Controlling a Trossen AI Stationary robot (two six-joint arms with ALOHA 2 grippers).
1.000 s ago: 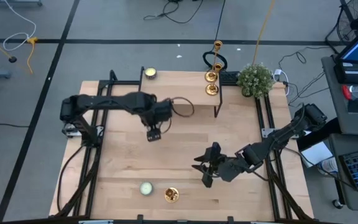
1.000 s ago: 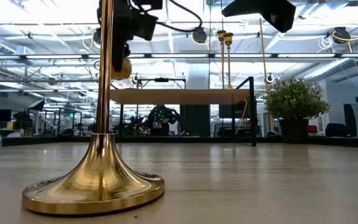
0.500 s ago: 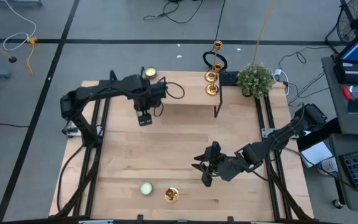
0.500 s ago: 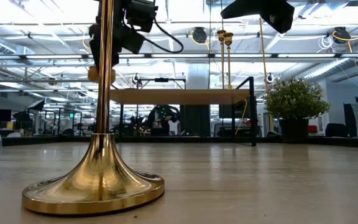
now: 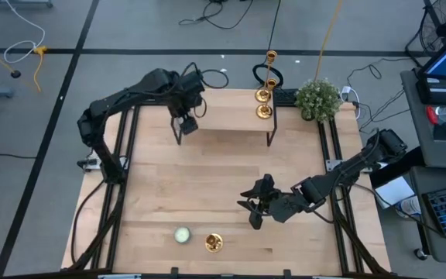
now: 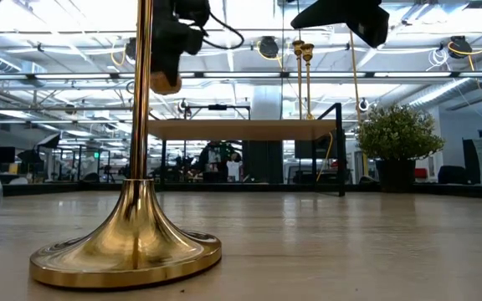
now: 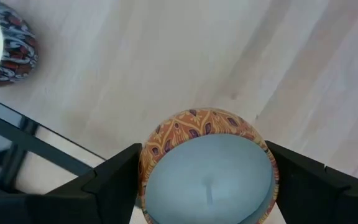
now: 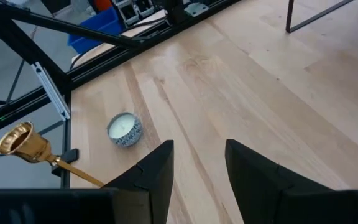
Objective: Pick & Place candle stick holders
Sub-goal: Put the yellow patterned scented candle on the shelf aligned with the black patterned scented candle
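The left tool (image 7: 207, 186) is pinching a round candle tin (image 7: 207, 167) w/ an orange pattern, up over the little shelf (image 5: 231, 128) at the back of the surface (image 5: 207, 194). That's a candle, not one of the gold holders. It could slip out & fall if the grip is loose, or bump the patterned candle (image 7: 2, 42) sitting nearby.

The right tool (image 8: 194, 168) is spread, empty, high over the surface's front-right part. One candle stick holder (image 5: 214, 242) stands at the front edge beside a pale candle (image 5: 181, 234). Two more holders (image 5: 264, 101) stand on the shelf's right end. A careless reach could knock the front one over, it's tall & thin.
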